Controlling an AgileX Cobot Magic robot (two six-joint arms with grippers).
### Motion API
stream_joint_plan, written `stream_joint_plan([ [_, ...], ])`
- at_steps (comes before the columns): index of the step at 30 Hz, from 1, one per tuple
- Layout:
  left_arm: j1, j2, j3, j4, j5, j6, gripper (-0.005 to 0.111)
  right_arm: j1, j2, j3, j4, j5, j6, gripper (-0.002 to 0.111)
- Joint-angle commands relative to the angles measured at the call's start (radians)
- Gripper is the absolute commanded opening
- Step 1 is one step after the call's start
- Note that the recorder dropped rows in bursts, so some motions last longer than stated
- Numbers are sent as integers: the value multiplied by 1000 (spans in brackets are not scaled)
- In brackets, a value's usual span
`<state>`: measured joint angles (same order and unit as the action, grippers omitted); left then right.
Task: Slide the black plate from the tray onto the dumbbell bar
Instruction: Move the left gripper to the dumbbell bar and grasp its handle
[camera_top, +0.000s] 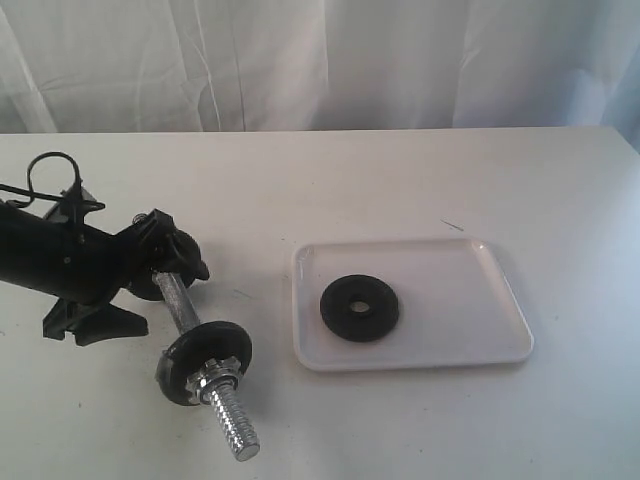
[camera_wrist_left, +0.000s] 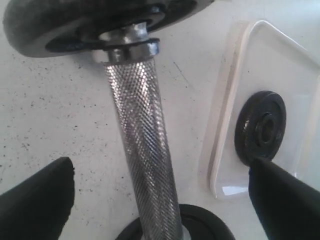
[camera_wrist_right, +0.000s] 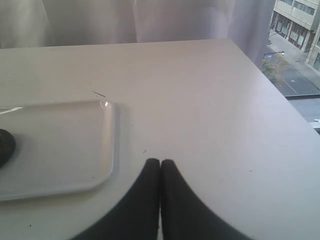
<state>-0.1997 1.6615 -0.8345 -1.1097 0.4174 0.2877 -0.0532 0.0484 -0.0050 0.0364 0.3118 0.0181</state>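
Exterior view puts the left gripper (camera_top: 165, 262) near the left edge of the table (camera_top: 420, 170). Its arm lies low and its jaws are spread wide astride the dumbbell bar (camera_top: 182, 308), whose threaded end points at the front edge. Rightward, the black plate (camera_top: 359, 307) lies flat in the left half of the tray (camera_top: 465, 300). We judge it rigid, dense and flush on slick plastic, so we would pinch between raised rim and centre hole. The right gripper (camera_wrist_right: 160, 167), seen only by its wrist view, faces the tray's front right corner, fingers pressed together on nothing.
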Motion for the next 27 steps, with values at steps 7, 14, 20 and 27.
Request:
stream_joint_plan([
  [7, -56, 78, 0, -224, -88, 120, 94, -7, -5, 5, -8, -15, 5, 0],
  [14, -58, 112, -10, -254, -105, 154, 94, -7, -5, 5, -8, -15, 5, 0],
  [20, -58, 132, -17, -373, -107, 250, 94, -7, -5, 5, -8, -15, 5, 0],
  [27, -58, 152, -17, -483, -107, 342, 94, -7, -5, 5, -8, -15, 5, 0],
])
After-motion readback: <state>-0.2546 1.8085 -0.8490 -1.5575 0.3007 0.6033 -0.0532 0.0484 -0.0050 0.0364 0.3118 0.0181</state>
